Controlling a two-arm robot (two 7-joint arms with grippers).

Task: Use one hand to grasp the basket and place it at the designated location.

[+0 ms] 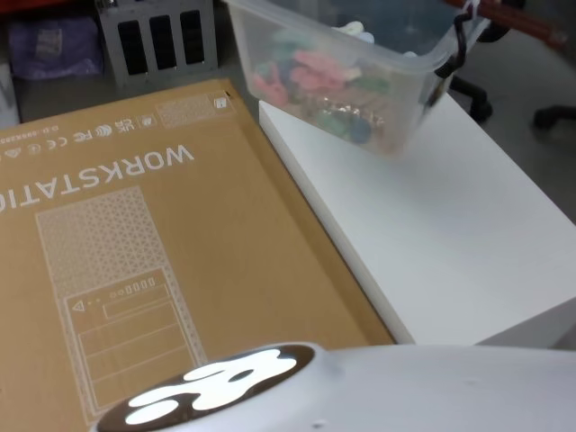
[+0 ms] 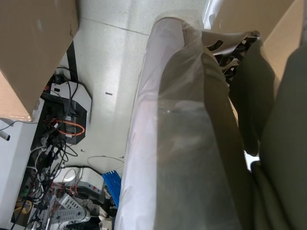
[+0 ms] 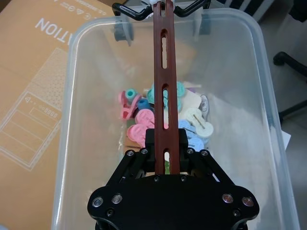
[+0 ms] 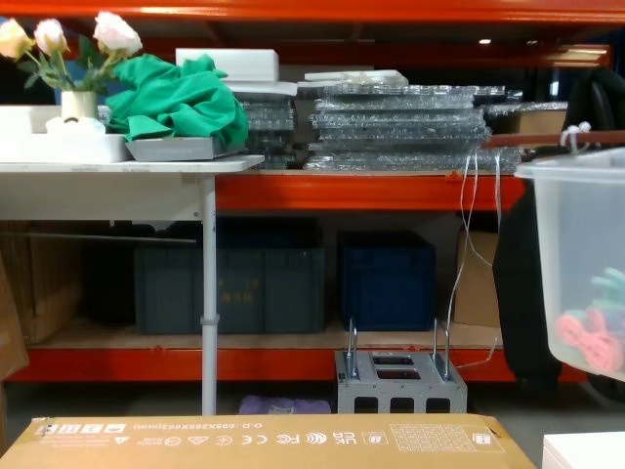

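To the left lies a flat cardboard carton (image 1: 135, 261) printed with WORKSTATION, covering the left part of the work area. Beside its right edge sits a white platform (image 1: 432, 225), its top bare across the near portion.

The basket (image 1: 360, 81) is at the platform's far edge. In the head view it appears tilted, with its near bottom corner low over the white surface; whether it touches cannot be told. In the chest view its wall hangs clear of the platform corner, so it is judged to be carried. Small pastel-coloured pieces (image 3: 163, 120) lie in its bottom.

The right gripper (image 3: 165, 160) is above the basket's open top, its long reddish-brown slotted fingers closed on the basket's black handle at the far rim. Gripping this handle lets one hand bear the whole load, though the tilt suggests the contents may slide.

The left arm hangs low beside the body; the state of its claw cannot be told.
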